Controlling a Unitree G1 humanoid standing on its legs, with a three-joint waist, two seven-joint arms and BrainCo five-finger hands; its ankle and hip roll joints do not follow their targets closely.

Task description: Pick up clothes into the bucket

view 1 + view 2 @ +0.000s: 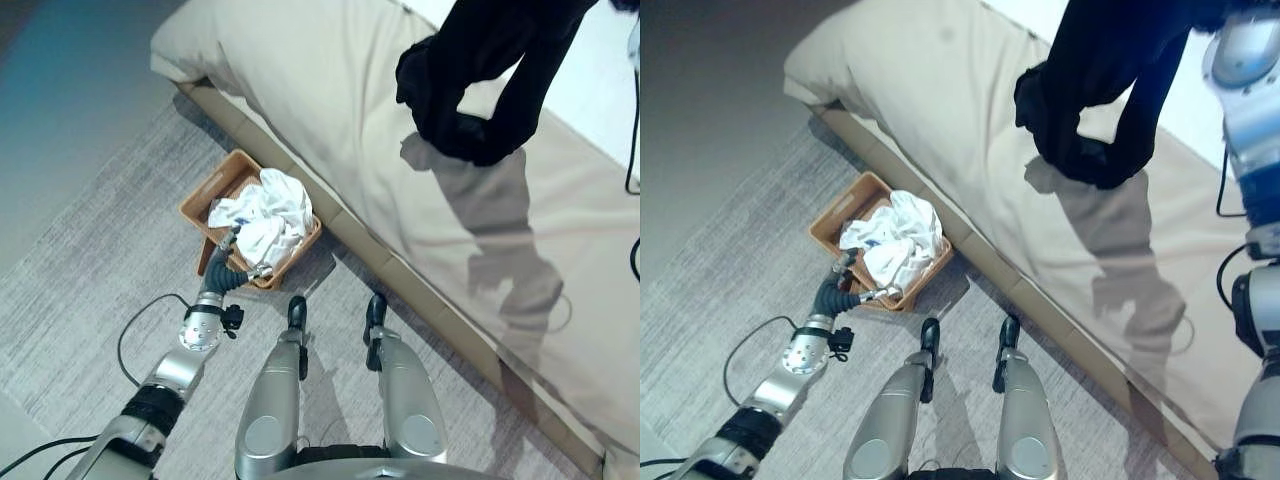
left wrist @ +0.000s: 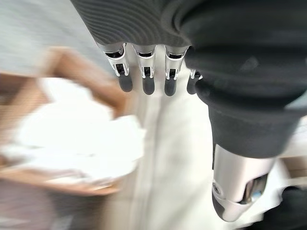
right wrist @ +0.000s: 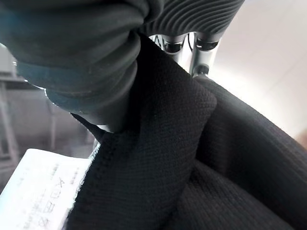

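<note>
1. The black garment (image 1: 480, 70) hangs in the air above the bed (image 1: 330, 110), at the far right of the scene, with its bunched lower folds dangling clear of the mattress and casting a shadow on the beige cover.
2. In the right wrist view the right hand (image 3: 192, 48) is gripping this dark knit cloth (image 3: 192, 158), which is pressed between the ribbed cover and the fingers; a white care label (image 3: 38, 191) with small print hangs from it, too blurred to read.
3. The fabric looks thick and finely ribbed, uniformly black, folded over itself in heavy loops.
4. The bucket (image 1: 215, 190) is a brown, open rectangular basket on the grey rug (image 1: 90, 270), left of the garment and just beside the bed's near edge.
5. White clothes (image 1: 265, 215) are piled in it, heaping above the rim.
6. The left hand (image 1: 240, 262) is moving fast above the basket's near side; in its wrist view the fingers (image 2: 146, 81) are straight and relaxed, grasping nothing, the thumb apart.
7. The edge of the bed lies between the hanging garment and the basket.
</note>
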